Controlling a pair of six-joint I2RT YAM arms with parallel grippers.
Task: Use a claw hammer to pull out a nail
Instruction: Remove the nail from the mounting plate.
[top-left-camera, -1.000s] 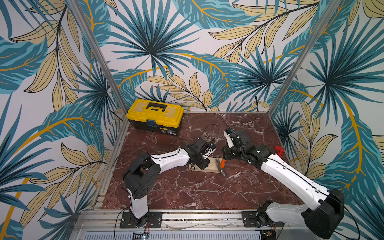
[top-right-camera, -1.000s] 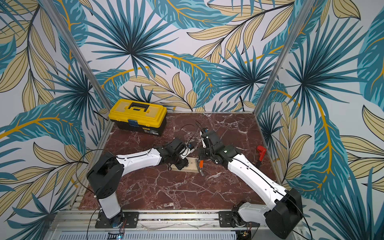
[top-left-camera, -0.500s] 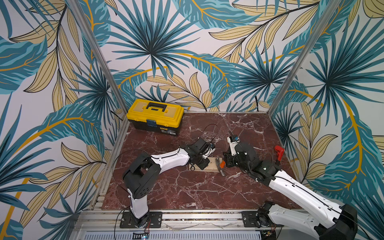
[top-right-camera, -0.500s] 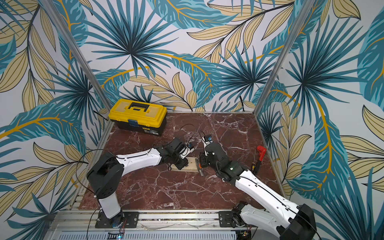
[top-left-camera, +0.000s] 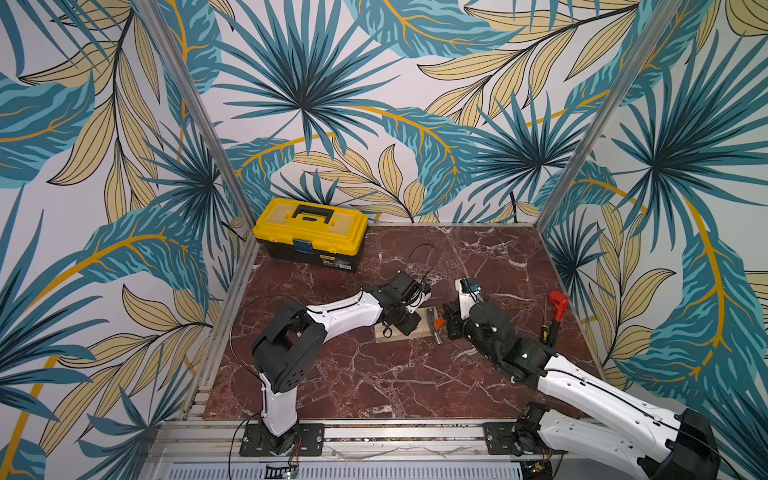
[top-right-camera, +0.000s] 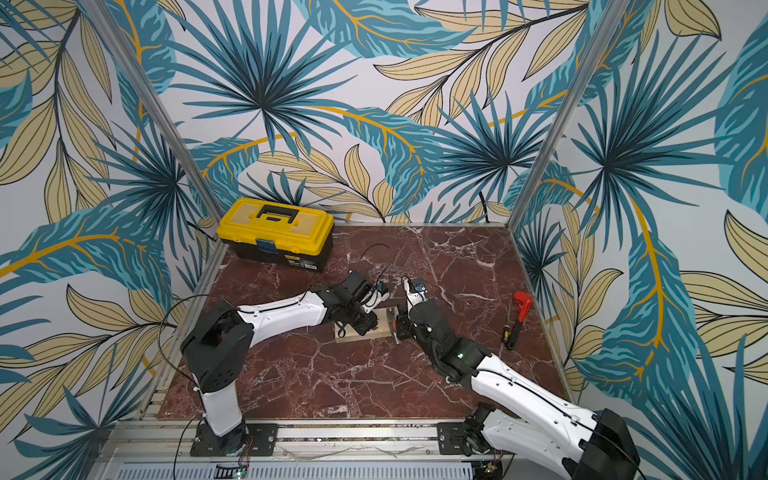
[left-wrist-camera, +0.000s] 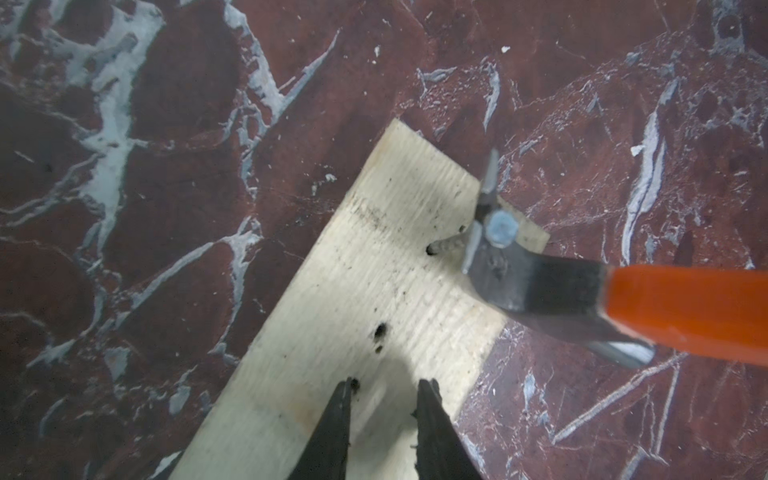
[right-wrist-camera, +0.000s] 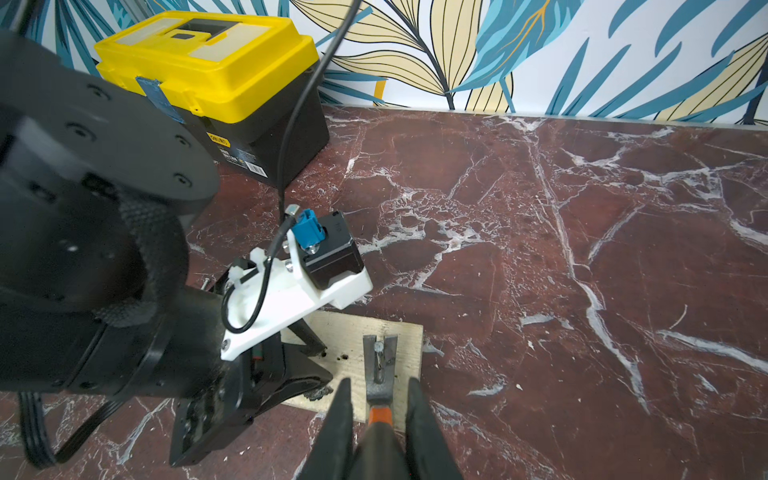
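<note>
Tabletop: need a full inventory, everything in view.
table: 1, dark red marble, floor of the cell
toolbox: 1, yellow lid on black base, back left corner, shut
board: 1, pale wood, centre of the table
nail: 1, silver, shank partly out of the board, caught in the claw
claw hammer: 1, silver head, orange and black shaft, head at the board's edge
red-headed tool: 1, red head, dark shaft, near the right edge
screwdriver: 1, black and yellow handle, beside the red-headed tool
left fingers: 2, black, apart, over the board, holding nothing
right fingers: 2, black, shut on the claw hammer's shaft
</note>
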